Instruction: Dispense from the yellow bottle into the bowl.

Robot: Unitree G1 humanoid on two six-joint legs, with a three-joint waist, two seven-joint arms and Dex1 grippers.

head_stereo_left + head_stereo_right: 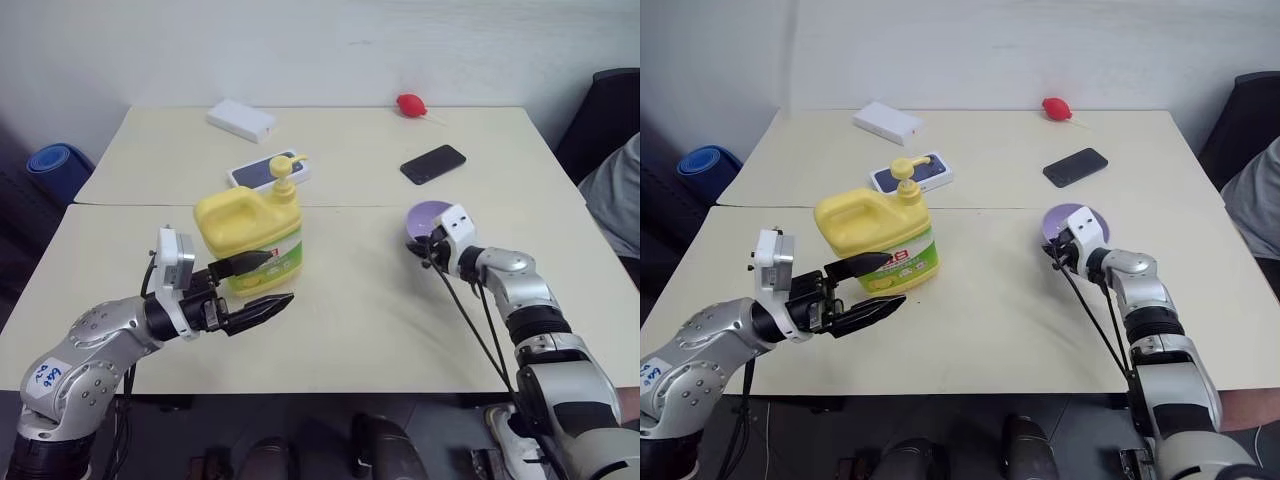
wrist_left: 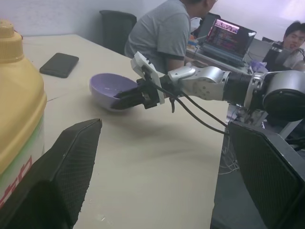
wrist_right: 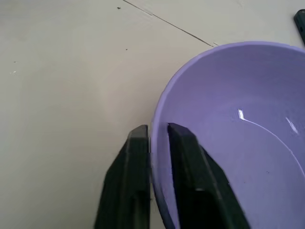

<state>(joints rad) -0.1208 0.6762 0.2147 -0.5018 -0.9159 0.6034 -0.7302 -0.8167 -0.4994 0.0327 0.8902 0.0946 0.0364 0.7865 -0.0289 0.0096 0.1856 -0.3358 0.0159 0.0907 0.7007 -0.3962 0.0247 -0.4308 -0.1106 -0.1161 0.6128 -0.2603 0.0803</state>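
Here the right gripper is closing on the rim of the bowl, near the table's right edge. The left gripper, jaws spread and empty, waits beside the yellow bottle mid-table. Next, probably, the bowl must slide under the pump.

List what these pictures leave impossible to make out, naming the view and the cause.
- Yellow bottle label: head views, blocked by the left gripper.
- Bowl far rim: right wrist view, cut by the edge.
- Right gripper fingertips: head views, hidden behind its wrist camera.
- Red object: too small to identify.
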